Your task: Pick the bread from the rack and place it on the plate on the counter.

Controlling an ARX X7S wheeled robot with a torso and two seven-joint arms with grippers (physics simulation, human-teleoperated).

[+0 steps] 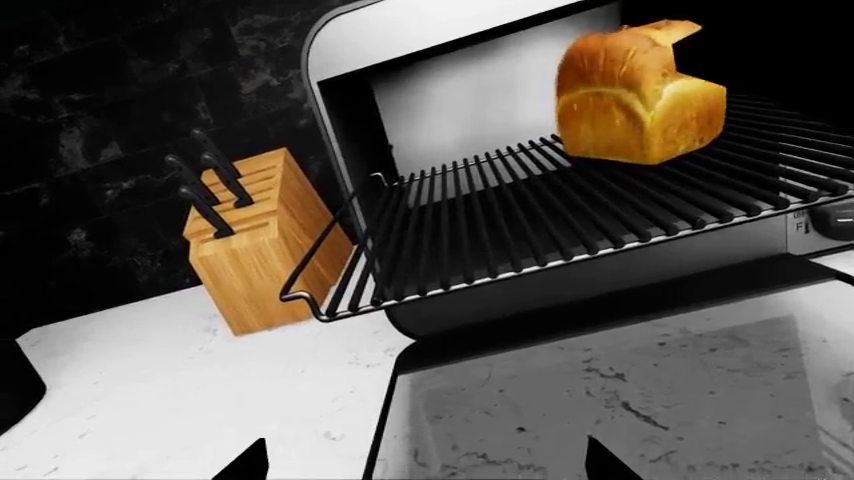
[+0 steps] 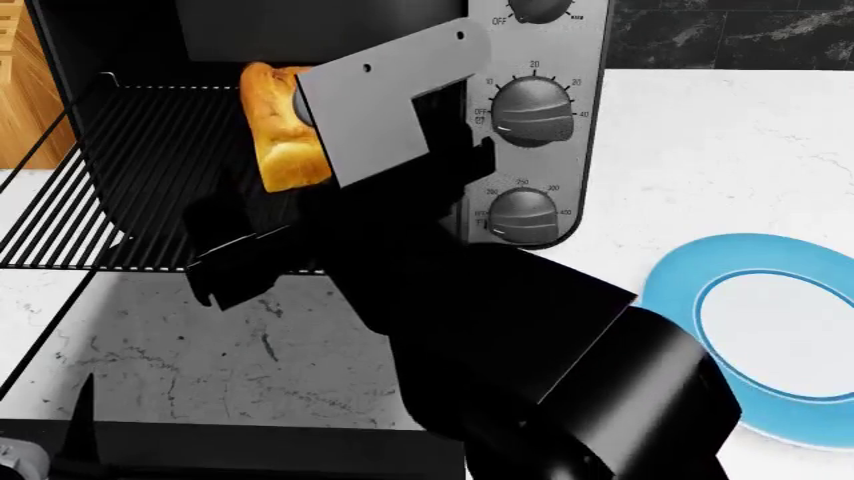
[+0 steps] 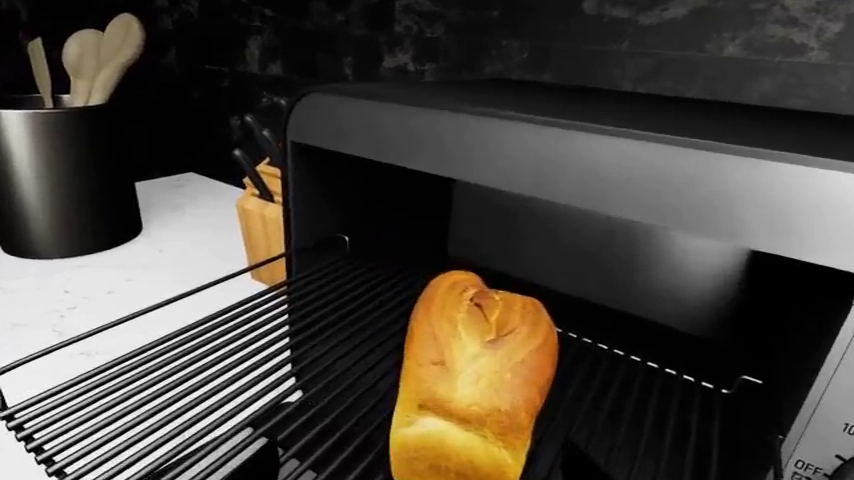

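Observation:
The bread (image 3: 474, 370) lies on the black wire rack (image 3: 174, 370), which is pulled out of the open toaster oven. My right gripper (image 3: 416, 465) is open, with one dark finger on each side of the loaf's near end; a gap shows beside it. In the head view my black right arm hides the bread's right edge and part of the rack (image 2: 120, 170). The blue-rimmed plate (image 2: 694, 290) lies on the white counter (image 2: 721, 150), right of the oven. My left gripper (image 1: 424, 470) is open and empty over the oven door, short of the bread (image 1: 641, 95).
The grey speckled oven door (image 2: 200, 350) lies open and flat below the rack. The oven's knob panel (image 2: 534, 105) stands between the rack and the plate. A wooden knife block (image 1: 254, 240) stands left of the oven. A black utensil pot (image 3: 60, 175) stands further left.

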